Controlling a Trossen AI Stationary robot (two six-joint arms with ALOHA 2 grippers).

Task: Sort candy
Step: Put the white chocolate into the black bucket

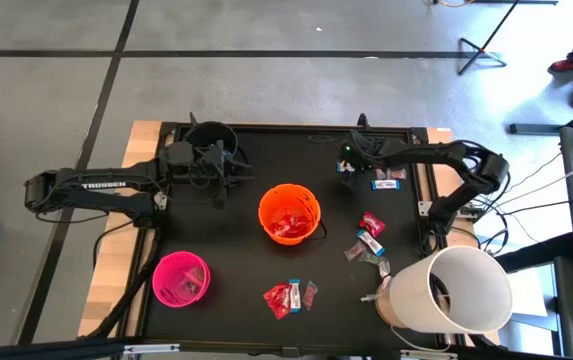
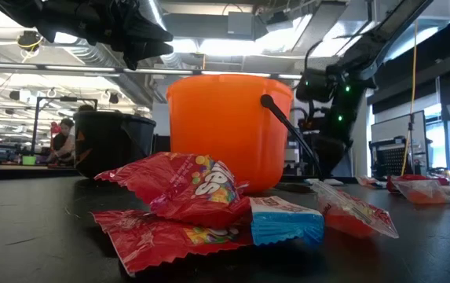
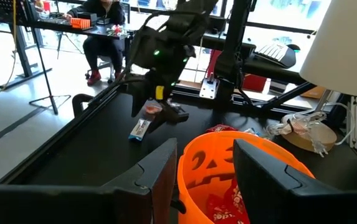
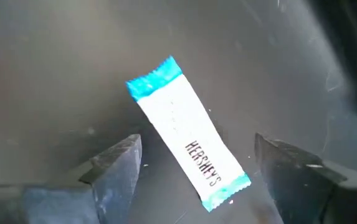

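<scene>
Right claw [image 4: 194, 171] spread wide above white blue-ended wrapped candy bar [image 4: 187, 133] lying flat on black tabletop [image 4: 53, 74]; left claw [image 3: 203, 165] part-spread, empty, near orange plastic bucket [image 3: 253, 177].

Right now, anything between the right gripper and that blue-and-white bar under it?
Nothing visible. The right gripper hangs open directly over the blue-and-white bar, which lies flat on the black table between the two fingers with bare surface on both sides. No other candy or bucket sits in that gap.

buckets [image 1: 289, 213]: 3 | white lamp [image 1: 453, 290]: 1 | arms [image 1: 96, 189]: 2
</scene>
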